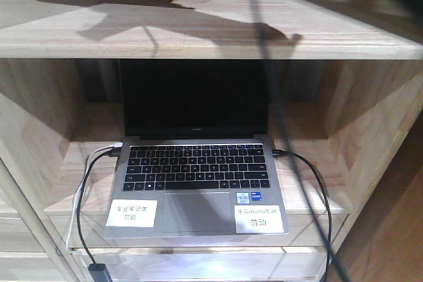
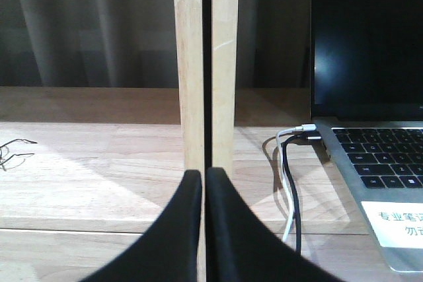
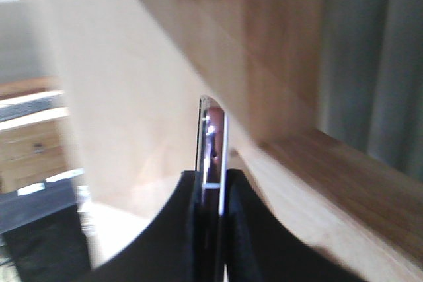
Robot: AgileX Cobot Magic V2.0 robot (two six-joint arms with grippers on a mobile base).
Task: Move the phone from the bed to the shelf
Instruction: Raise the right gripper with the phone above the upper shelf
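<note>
Right gripper (image 3: 213,186) raised beside shelf (image 3: 132,97), fingers clamped on one phone (image 3: 211,143) held edge-on, upright. Left gripper (image 2: 203,179) level at shelf upright, fingers pressed together, empty. One laptop (image 1: 198,163), three cables.

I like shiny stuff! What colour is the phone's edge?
Pinkish, shiny metal on the phone, seen edge-on in the right gripper; right wrist view shows it best.
</note>
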